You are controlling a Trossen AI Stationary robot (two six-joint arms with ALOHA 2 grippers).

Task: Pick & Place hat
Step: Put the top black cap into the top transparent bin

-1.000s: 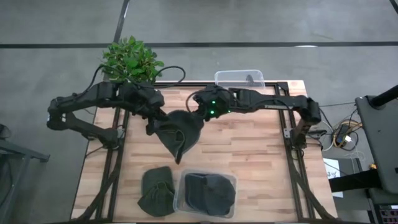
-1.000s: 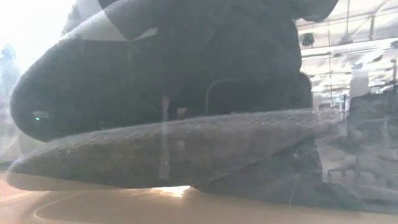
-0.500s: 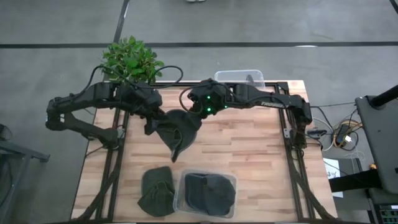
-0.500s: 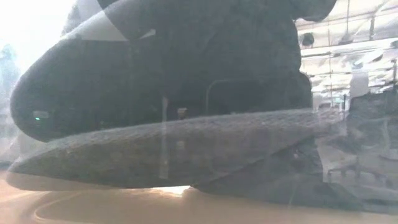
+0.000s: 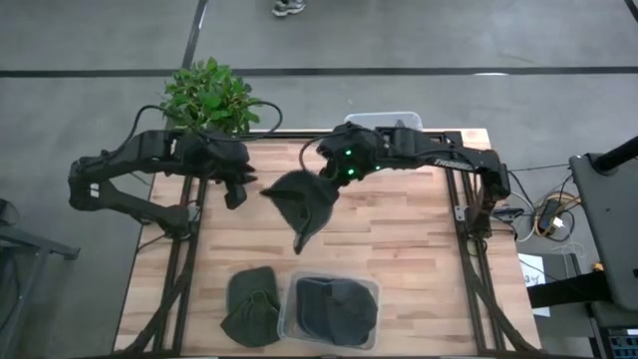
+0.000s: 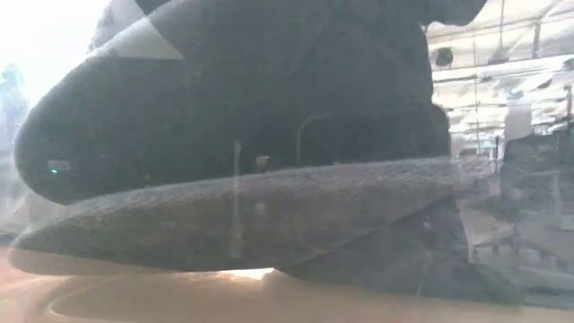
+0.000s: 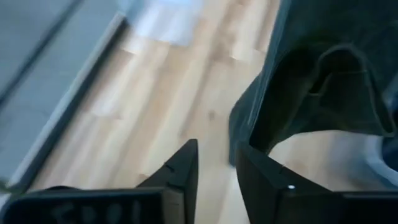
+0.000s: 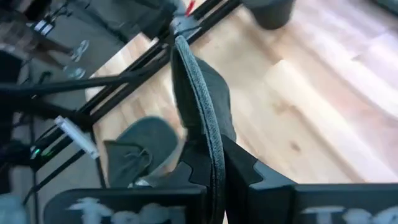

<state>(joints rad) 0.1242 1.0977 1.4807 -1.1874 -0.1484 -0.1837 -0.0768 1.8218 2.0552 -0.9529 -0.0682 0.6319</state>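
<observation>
A dark grey-green hat (image 5: 304, 207) hangs over the middle of the wooden table, and my right gripper (image 5: 334, 182) is shut on it from the far right. In the right wrist view its brim (image 8: 196, 87) shows edge-on, running away from the fingers. My left gripper (image 5: 237, 191) stands apart from the hat on its left. Its fingers are open, with bare table between them (image 7: 217, 168); the hat (image 7: 317, 93) lies beyond and to one side of them. My right gripper pinches the hat's stitched brim edge (image 8: 216, 152) between its two fingers, which lie across the edge. They come slanting down from the table's far right. The hat hangs below them with its pointed lower end (image 5: 299, 244) toward the near edge; whether that end touches the table I cannot tell.
A second green hat (image 5: 251, 304) lies folded near the front edge, beside a clear tub (image 5: 369, 289) holding another dark hat, which fills the low view (image 6: 269, 215). An empty clear bin (image 5: 384, 125) sits at the far edge, and a potted plant (image 5: 209, 95) at the far left corner.
My left gripper has let go of the hat and drawn back toward the table's left edge. The hat, held by my right gripper, has swung a little toward the right and hangs from that side alone.
</observation>
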